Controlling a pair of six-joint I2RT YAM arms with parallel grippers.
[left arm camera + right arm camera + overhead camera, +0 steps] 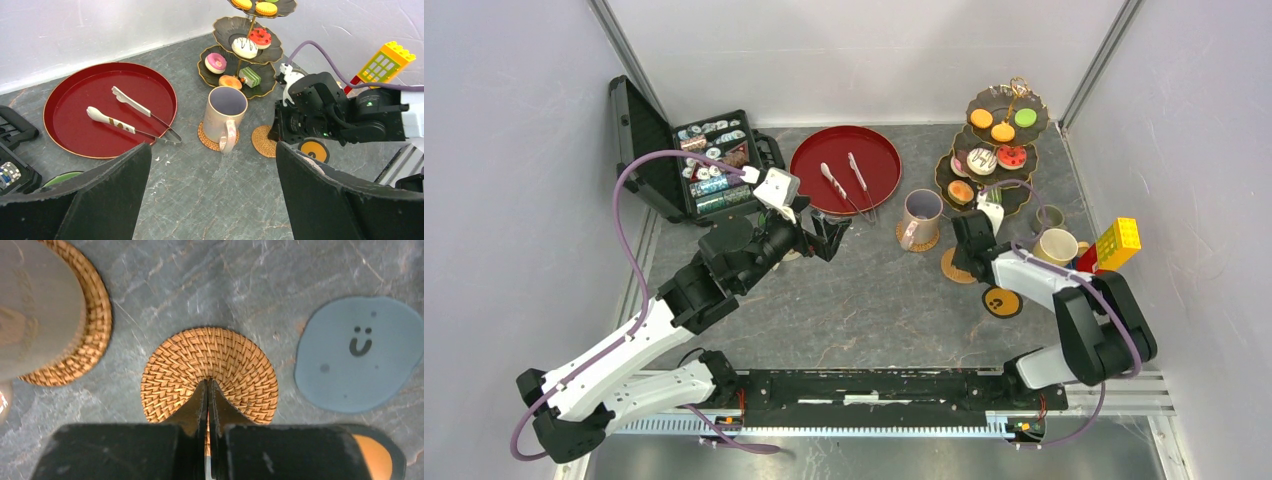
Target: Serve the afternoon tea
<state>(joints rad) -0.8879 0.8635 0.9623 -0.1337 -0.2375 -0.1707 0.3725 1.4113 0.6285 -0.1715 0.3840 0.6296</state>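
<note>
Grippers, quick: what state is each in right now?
Left gripper: open, holding nothing.
Right gripper: shut, tips over the empty woven coaster; whether it pinches it cannot be told.

Mug on coaster before stand; tray, holding tongs it seems, left.

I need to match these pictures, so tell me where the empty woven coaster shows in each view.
Top external: empty woven coaster right of centre, partly under the right arm.
Left wrist: right of centre, at that arm's foot.
Right wrist: mid-frame, shut right pincer over its near edge.
Shared landmark: beige mug, just left of it everywhere.
</note>
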